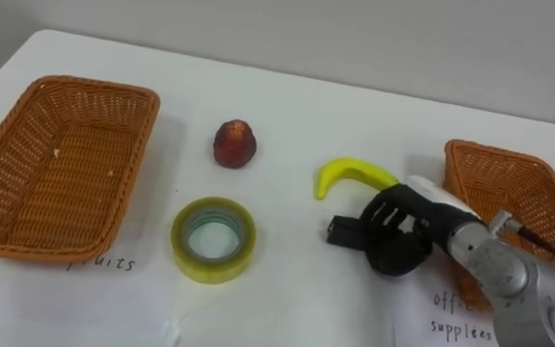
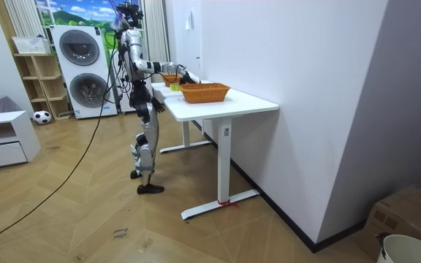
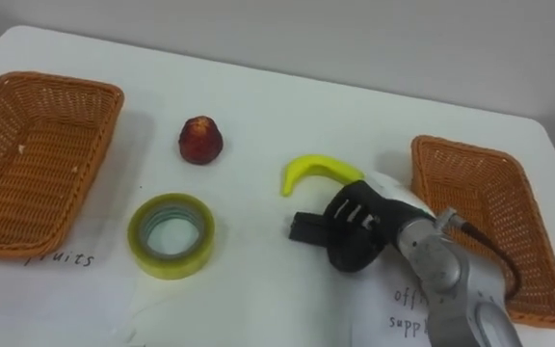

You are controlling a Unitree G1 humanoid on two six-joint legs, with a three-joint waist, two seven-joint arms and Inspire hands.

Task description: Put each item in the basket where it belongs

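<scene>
Soft, even light falls from above on the white bench point(image 1: 287, 125), brightest at its near left. Shadows are faint and soft-edged: a grey band along the right side of the left basket point(image 1: 56, 164), a small patch under the red fruit point(image 1: 234, 143), and a thin rim at the near side of the tape roll point(image 1: 213, 239). The banana point(image 1: 355, 175) carries a pale sheen. The darkest shadow lies under the right hand point(image 1: 398, 226). The far wall point(image 1: 355, 39) is duller grey. In the room view the wooden floor point(image 2: 86, 204) gleams faintly, and shade gathers beneath the bench.
</scene>
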